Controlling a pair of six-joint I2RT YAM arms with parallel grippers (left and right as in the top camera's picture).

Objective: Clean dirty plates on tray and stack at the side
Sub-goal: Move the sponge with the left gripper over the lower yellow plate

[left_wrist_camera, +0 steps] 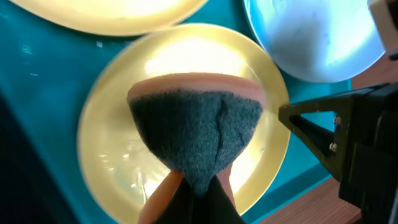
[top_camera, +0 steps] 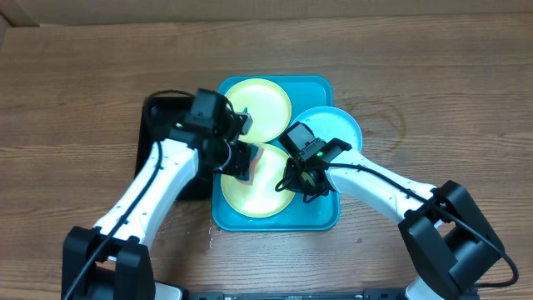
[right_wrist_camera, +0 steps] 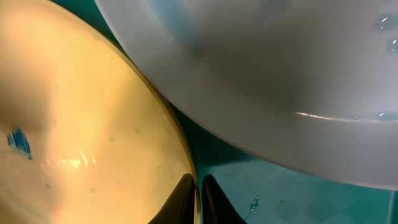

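Observation:
The turquoise tray [top_camera: 321,218] holds two pale yellow-green plates and a light blue plate [top_camera: 341,125] that overhangs its right rim. The far yellow plate [top_camera: 262,100] lies flat. My left gripper [top_camera: 243,162] is shut on a sponge [left_wrist_camera: 196,134] with a dark scouring face and orange back, held over the near yellow plate [left_wrist_camera: 124,149]. My right gripper [right_wrist_camera: 198,193] is shut on the right rim of that near plate [right_wrist_camera: 81,124], which has a small blue smudge [right_wrist_camera: 18,142]. The blue plate [right_wrist_camera: 280,74] sits close above the right fingers.
A black tray [top_camera: 154,137] lies left of the turquoise tray, mostly under my left arm. Water droplets sit on the tray floor [right_wrist_camera: 254,204]. Bare wooden table [top_camera: 433,75] surrounds the trays.

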